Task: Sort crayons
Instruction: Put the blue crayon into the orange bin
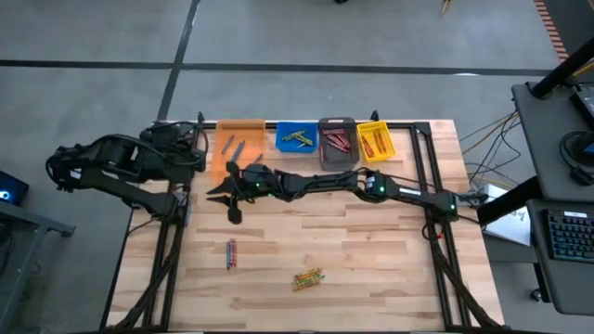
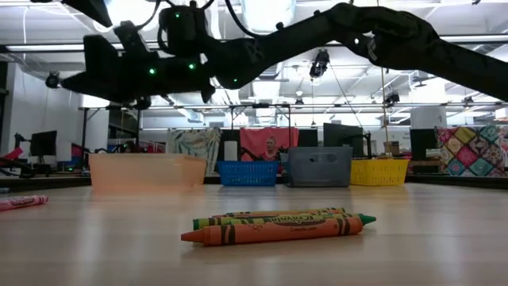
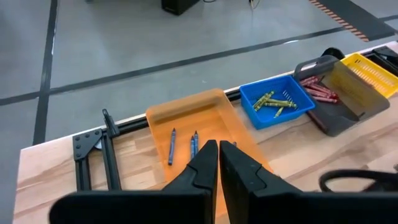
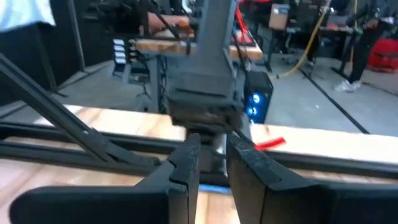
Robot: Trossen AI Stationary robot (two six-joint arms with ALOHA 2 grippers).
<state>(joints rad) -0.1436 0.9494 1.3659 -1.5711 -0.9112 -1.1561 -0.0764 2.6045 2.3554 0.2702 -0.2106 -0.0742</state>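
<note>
We see four bins in a row: orange, blue, grey and yellow. The desk is pale striped wood. Near us lie red and blue crayons and green and orange crayons.

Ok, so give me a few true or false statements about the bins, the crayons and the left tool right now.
1. The blue bin holds green-yellow crayons. True.
2. The orange bin is empty. False: blue crayons lie in it.
3. The left tool is shut. True.
4. Every crayon is already in a bin. False: an orange and green bunch and a red and blue bunch lie on the table.
5. The grey bin stands between the blue bin and the yellow bin. True.
</note>
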